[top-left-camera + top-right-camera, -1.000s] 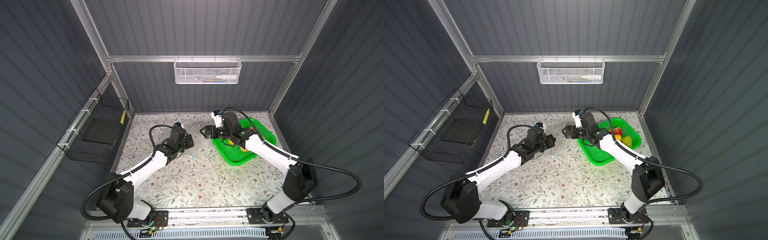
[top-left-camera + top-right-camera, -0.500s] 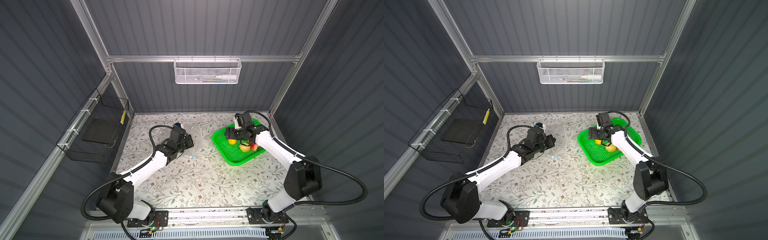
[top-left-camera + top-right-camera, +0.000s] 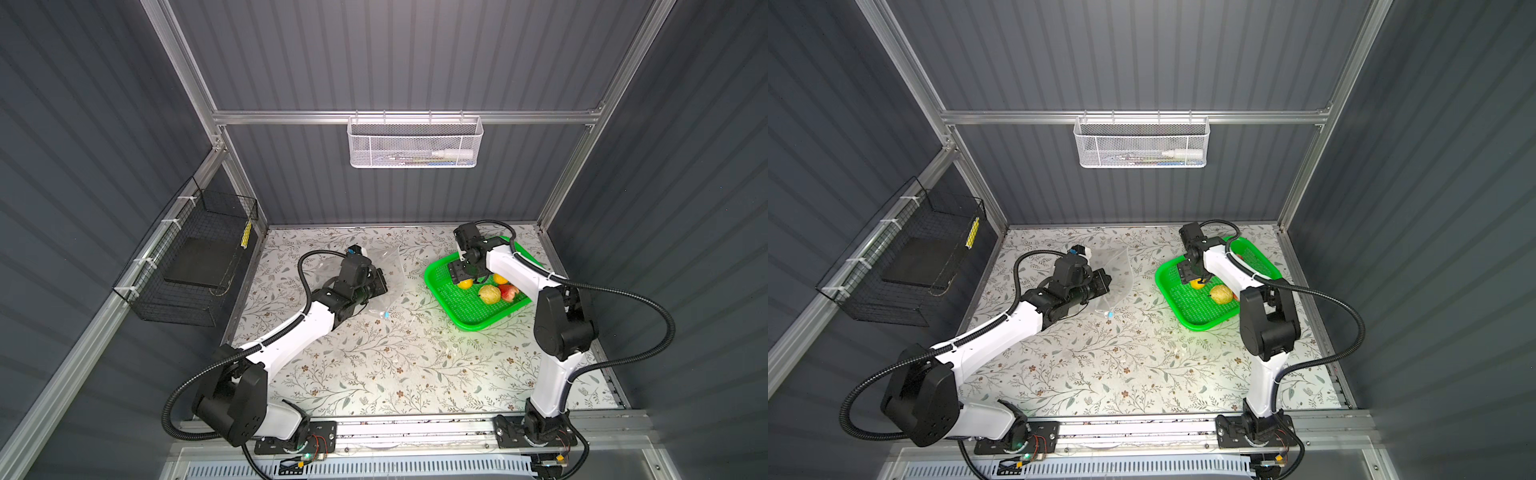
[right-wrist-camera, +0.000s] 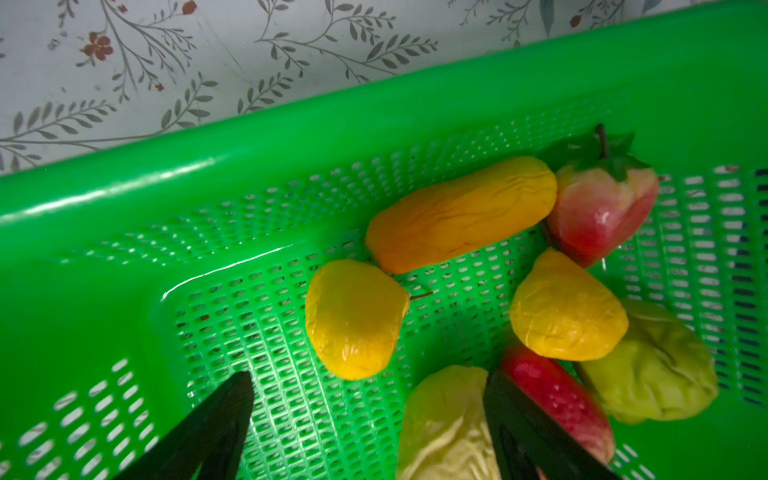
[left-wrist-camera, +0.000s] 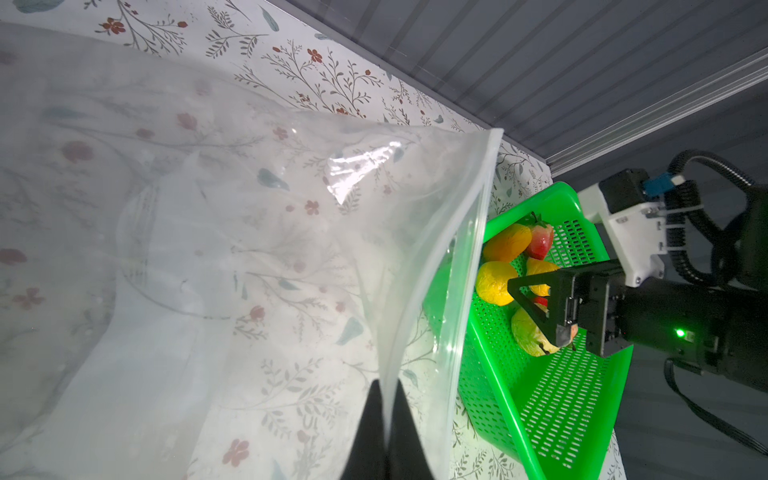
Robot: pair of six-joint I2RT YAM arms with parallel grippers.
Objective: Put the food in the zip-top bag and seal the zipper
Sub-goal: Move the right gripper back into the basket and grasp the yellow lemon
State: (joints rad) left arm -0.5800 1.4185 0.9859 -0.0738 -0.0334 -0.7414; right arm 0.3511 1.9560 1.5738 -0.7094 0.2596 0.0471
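Starting at the 6 o'clock edge of the counter [image 3: 374,374], both arms rise from the mounting rail [image 3: 415,428] and reach toward 12 o'clock.

Item 1. The left claw [image 3: 380,282] sits at about 11 o'clock from the counter's centre, clenched on the zip-top bag [image 3: 392,266]. In the left wrist view its fingers [image 5: 370,424] pinch the clear film at the mouth edge, and the held layer stands raised off the counter. The zipper [image 5: 473,249] runs along that edge. The blue slider [image 3: 387,315] rests on the counter at the bag's 6 o'clock corner.

Item 2. The green basket [image 3: 469,326] lies at about 2 o'clock from centre, at 3 o'clock of the bag and apart from it.

Item 3. The right claw [image 3: 461,276] hangs over the basket's 10 o'clock corner, released, jaws spread wide, with nothing between them.

Item 4. The food is all in the basket. Seven pieces are countable in the right wrist view:
- a yellow fruit [image 4: 353,320], just ahead of the claw
- an orange oblong piece [image 4: 461,212]
- a pink-red fruit [image 4: 602,212] with a leaf
- a yellow pear [image 4: 565,307]
- a green bumpy piece [image 4: 652,365]
- a red piece [image 4: 557,395]
- a pale yellow-green piece [image 4: 449,419]

Item 5. A white mesh basket [image 3: 415,143] hangs on the wall at 12 o'clock.
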